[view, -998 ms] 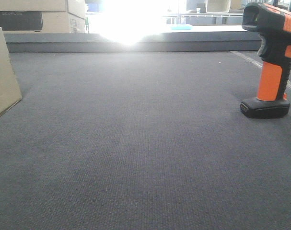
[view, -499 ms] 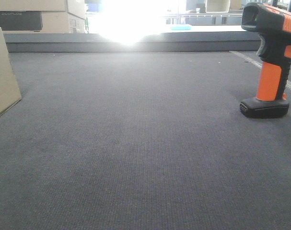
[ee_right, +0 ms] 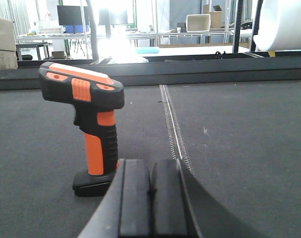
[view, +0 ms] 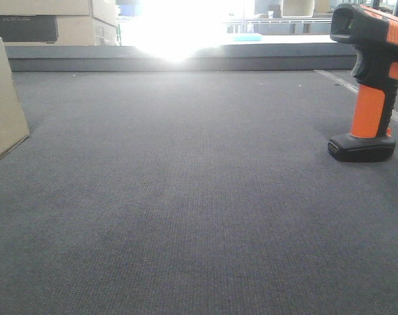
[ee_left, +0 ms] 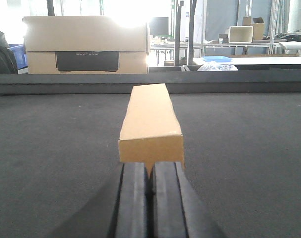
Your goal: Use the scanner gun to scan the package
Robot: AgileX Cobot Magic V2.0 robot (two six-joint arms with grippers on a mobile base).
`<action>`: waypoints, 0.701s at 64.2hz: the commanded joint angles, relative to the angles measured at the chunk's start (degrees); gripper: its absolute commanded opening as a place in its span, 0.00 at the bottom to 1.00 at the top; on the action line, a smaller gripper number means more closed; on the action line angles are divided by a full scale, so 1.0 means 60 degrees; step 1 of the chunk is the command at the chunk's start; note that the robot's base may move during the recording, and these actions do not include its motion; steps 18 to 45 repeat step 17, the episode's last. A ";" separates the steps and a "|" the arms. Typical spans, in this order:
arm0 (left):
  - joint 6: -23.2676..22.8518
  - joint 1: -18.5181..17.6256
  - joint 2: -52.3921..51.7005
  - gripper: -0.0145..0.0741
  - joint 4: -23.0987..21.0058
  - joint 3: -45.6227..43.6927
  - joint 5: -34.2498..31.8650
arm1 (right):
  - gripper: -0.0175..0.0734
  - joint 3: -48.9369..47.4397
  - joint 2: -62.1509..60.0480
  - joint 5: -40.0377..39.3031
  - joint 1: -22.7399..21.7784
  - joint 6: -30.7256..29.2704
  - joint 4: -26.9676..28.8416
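Note:
The package [ee_left: 151, 119], a plain tan cardboard box, lies on the dark grey mat with its narrow end facing the left wrist camera. In the front view only its side [view: 3, 98] shows, at the left edge. My left gripper [ee_left: 150, 164] is shut and empty, its tips just short of the box's near end. The scanner gun [ee_right: 93, 124] stands upright on its flat black base, with a black head and an orange handle. In the front view the scanner gun [view: 370, 85] is at the far right. My right gripper [ee_right: 150, 162] is shut and empty, just right of the gun's base.
A raised dark ledge [view: 185, 62] runs along the mat's far edge. Cardboard boxes with a dark panel [ee_left: 86, 47] are stacked behind it. A zipper-like seam [ee_right: 174, 129] runs along the mat, right of the scanner. Strong glare [view: 176, 29] whitens the background.

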 commanded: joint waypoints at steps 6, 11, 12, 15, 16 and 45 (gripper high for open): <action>-0.0057 0.0003 -0.0051 0.04 -0.0037 -0.0021 -0.0156 | 0.02 -0.0037 -0.0033 -0.0302 -0.0025 0.0059 0.0009; -0.0057 0.0003 -0.0051 0.04 -0.0037 -0.0021 -0.0156 | 0.02 -0.0037 -0.0033 -0.0302 -0.0025 0.0059 0.0009; -0.0057 0.0003 -0.0051 0.04 -0.0037 -0.0021 -0.0156 | 0.02 -0.0037 -0.0033 -0.0302 -0.0025 0.0059 0.0009; -0.0057 0.0003 -0.0051 0.04 -0.0037 -0.0021 -0.0156 | 0.02 -0.0037 -0.0033 -0.0302 -0.0025 0.0059 0.0009; -0.0057 0.0003 -0.0051 0.04 -0.0037 -0.0021 -0.0156 | 0.02 -0.0037 -0.0033 -0.0302 -0.0025 0.0059 0.0009; -0.0057 0.0003 -0.0051 0.04 -0.0037 -0.0021 -0.0156 | 0.02 -0.0037 -0.0033 -0.0302 -0.0025 0.0059 0.0009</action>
